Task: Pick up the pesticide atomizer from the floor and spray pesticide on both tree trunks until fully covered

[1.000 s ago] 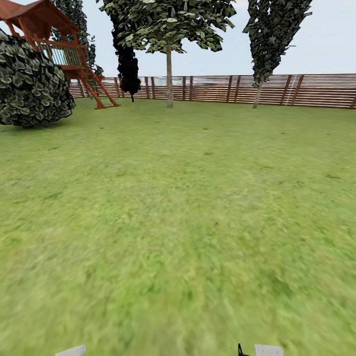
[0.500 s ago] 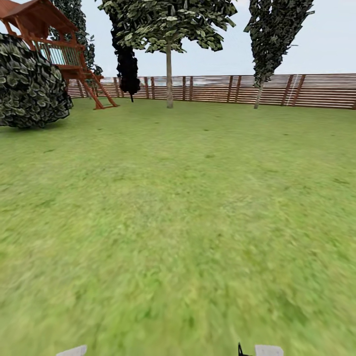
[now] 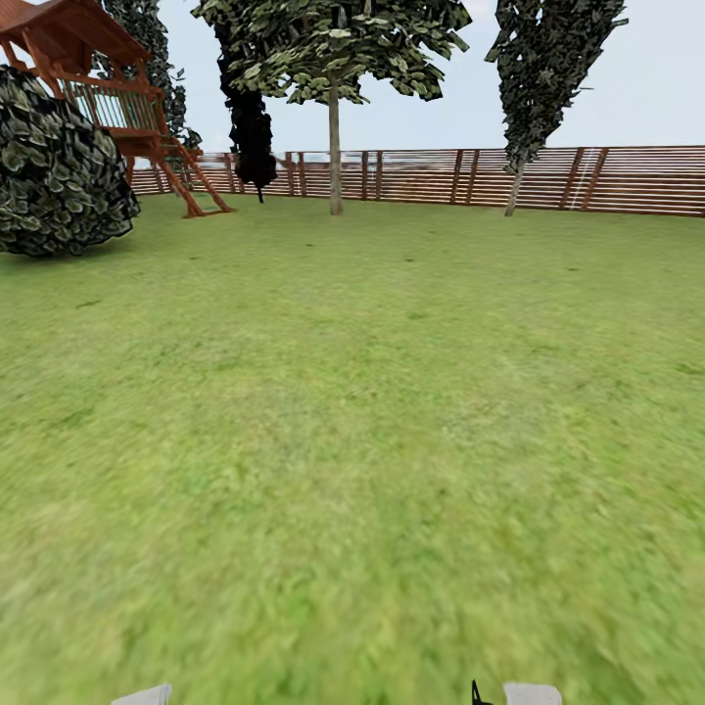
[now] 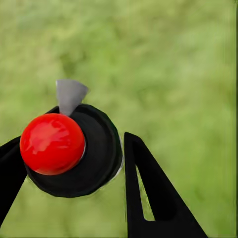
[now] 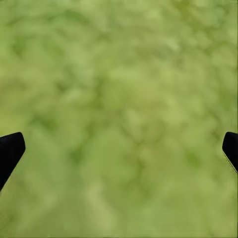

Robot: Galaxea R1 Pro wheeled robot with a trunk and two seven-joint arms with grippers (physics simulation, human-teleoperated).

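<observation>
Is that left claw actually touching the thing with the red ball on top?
Touching. In the left wrist view the atomizer sits between the left gripper's black fingers, pressed against them with no grass showing between.

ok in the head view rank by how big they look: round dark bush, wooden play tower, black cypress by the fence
1. round dark bush, nearest, so it looks largest
2. wooden play tower, partly hidden by the bush
3. black cypress, farthest back

Playhouse left behind bush; fence beyond lawn
</observation>
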